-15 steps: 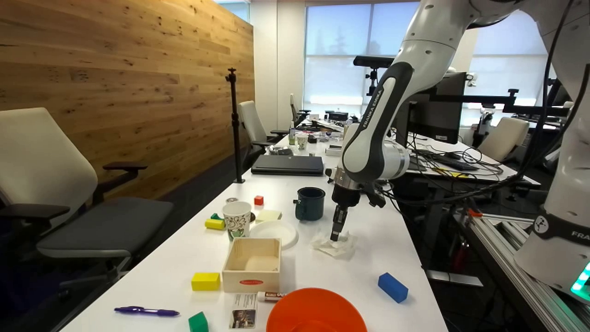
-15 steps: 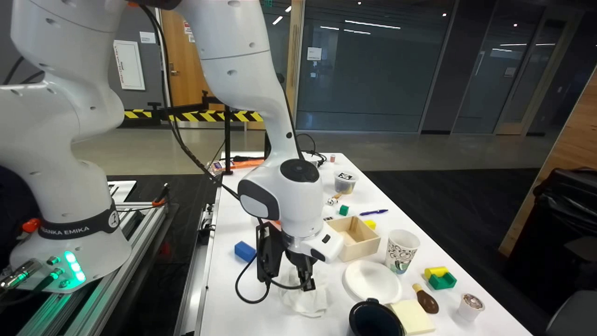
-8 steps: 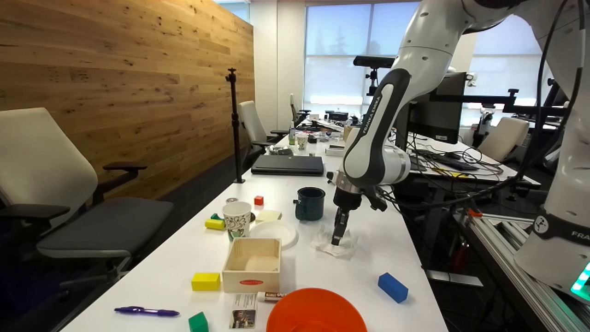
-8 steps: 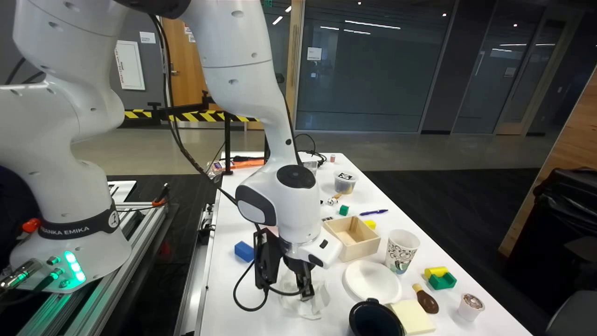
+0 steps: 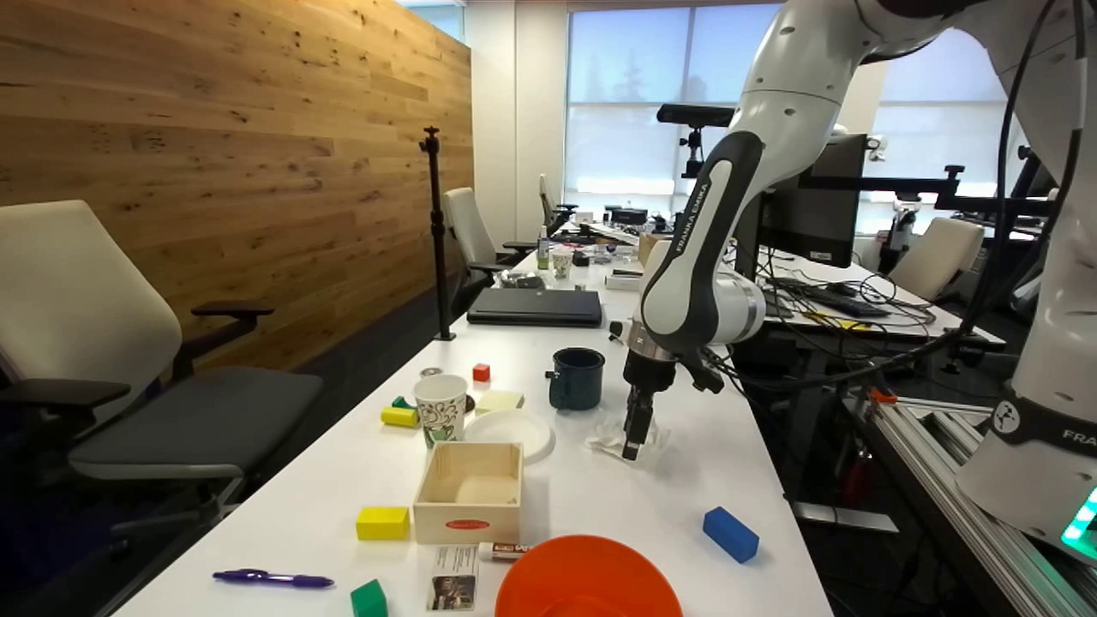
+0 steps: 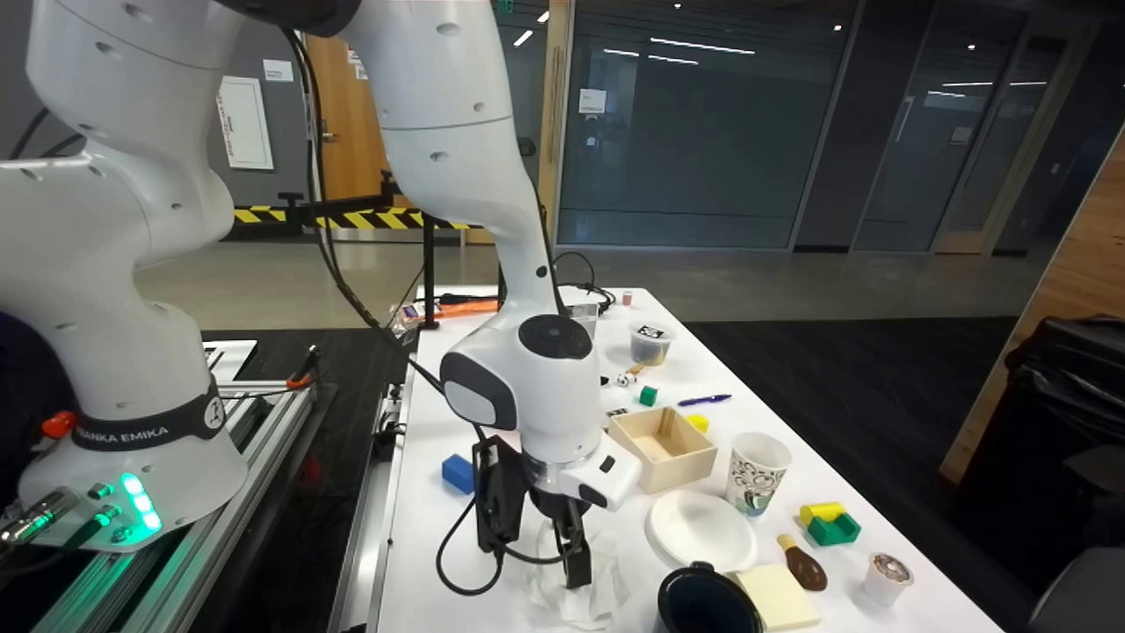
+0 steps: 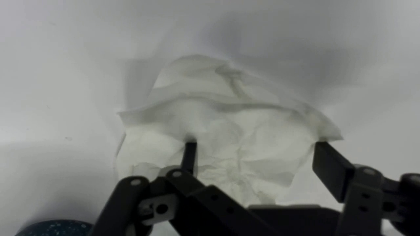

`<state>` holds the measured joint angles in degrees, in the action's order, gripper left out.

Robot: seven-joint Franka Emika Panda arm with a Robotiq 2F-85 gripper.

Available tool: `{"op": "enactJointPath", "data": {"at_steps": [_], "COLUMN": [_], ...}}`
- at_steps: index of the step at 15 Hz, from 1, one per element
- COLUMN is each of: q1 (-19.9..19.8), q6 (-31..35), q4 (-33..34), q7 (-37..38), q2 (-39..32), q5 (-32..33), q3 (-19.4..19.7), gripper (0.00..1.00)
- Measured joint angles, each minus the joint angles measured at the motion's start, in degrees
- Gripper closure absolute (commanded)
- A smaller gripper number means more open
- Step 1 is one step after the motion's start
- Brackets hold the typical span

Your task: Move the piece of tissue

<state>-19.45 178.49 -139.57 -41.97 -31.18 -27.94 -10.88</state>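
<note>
A crumpled white piece of tissue lies on the white table, its edges raised in folds. It also shows in both exterior views, partly covered by the gripper: tissue, tissue. In the wrist view my gripper is open, its fingers spread wide over the tissue. The left fingertip meets the middle of the sheet, and the right fingertip is at its right corner; no pinch on the paper is visible. Both exterior views have the gripper pointing down, low at the tissue.
A dark mug stands close behind the tissue, its rim also in the wrist view. Beside it are a white plate, a paper cup and a wooden box. A blue block and an orange bowl sit nearer.
The gripper has come down a little, and its jaws have spread from shut to open. The tissue has shifted slightly toward the mug's end of the table, with its folds changed.
</note>
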Motion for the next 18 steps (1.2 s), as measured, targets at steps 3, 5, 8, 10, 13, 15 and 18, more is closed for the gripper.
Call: {"op": "enactJointPath", "data": {"at_steps": [3, 5, 8, 10, 13, 15, 18], "q1": [2.95, 5.83, 9.66, 11.53, 13.37, 14.15, 14.04], "q6": [-0.35, -0.74, -1.17, -1.26, -2.37, -5.21, -11.11], "q4": [-0.05, -0.04, 0.03, 0.07, 0.03, -0.34, -1.95], "q7": [-0.04, -0.04, -0.02, -0.02, -0.02, 0.04, 4.74], "q2": [-0.64, -1.29, -1.51, -1.5, -0.91, 0.8, 5.58], "q5": [0.2, 0.24, 0.25, 0.25, 0.24, 0.23, 5.15], "q3": [3.87, 7.22, 10.85, 12.25, 13.44, 13.78, 13.55], "gripper": [0.0, 0.0, 0.0, 0.25, 0.41, 0.56, 0.78]}}
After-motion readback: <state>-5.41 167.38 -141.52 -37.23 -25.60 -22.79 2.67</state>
